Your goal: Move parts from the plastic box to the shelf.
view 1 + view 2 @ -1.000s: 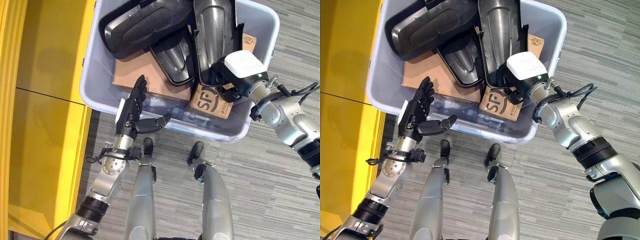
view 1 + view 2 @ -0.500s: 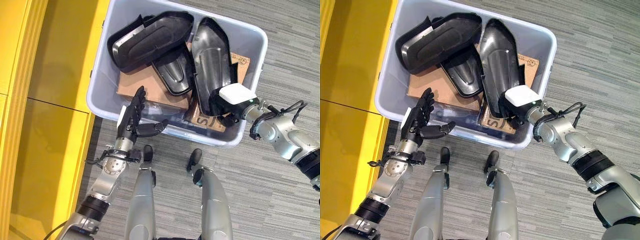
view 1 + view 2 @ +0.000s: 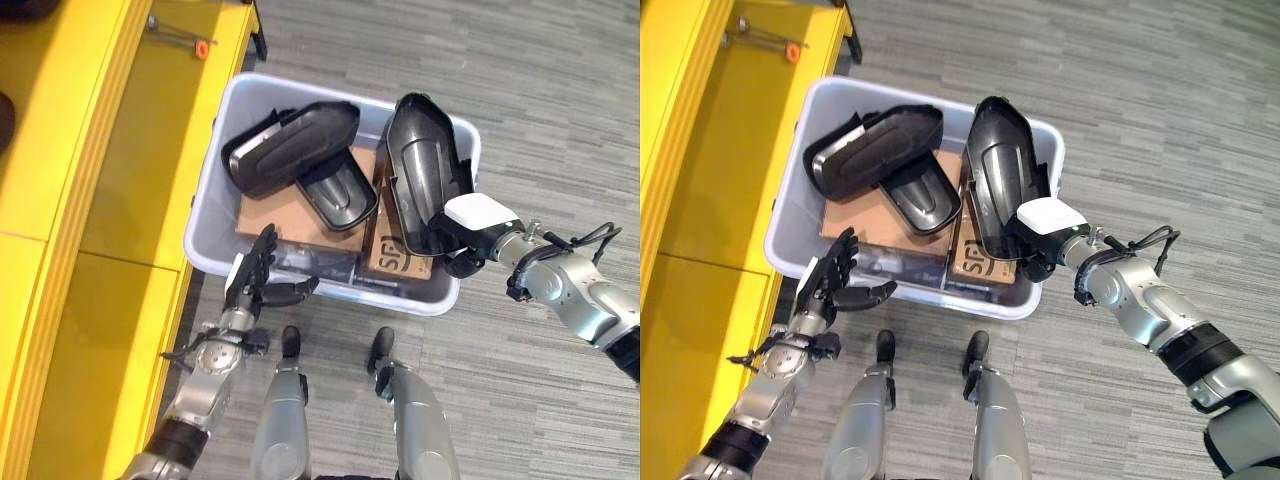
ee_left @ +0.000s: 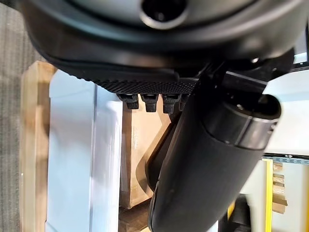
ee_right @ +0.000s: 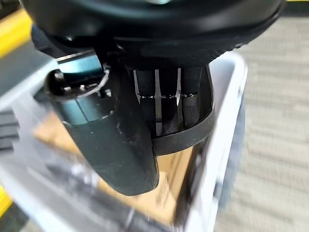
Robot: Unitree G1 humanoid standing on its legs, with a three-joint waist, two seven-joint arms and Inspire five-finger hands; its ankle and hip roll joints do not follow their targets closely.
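Note:
A pale grey plastic box (image 3: 212, 175) stands on the floor with several black moulded parts in it. My right hand (image 3: 470, 232) is at the box's near right corner, shut on a long black part (image 3: 425, 165) that leans along the right wall; in the right wrist view its fingers (image 5: 166, 104) curl over the part's edge (image 5: 195, 137). A wide black part (image 3: 290, 148) and a smaller one (image 3: 338, 196) lie at the box's left, on cardboard (image 3: 285, 215). My left hand (image 3: 250, 285) hangs open, fingers straight, over the near left wall.
The yellow shelf (image 3: 90, 180) runs along the left, close beside the box. A thin tool with an orange tip (image 3: 190, 40) lies on it at the far end. Grey carpet (image 3: 540, 120) spreads to the right of and beyond the box.
The whole picture has pulled back from the box, so the camera has moved. My right hand has just closed on the long part; my left hand stays open by the near wall.

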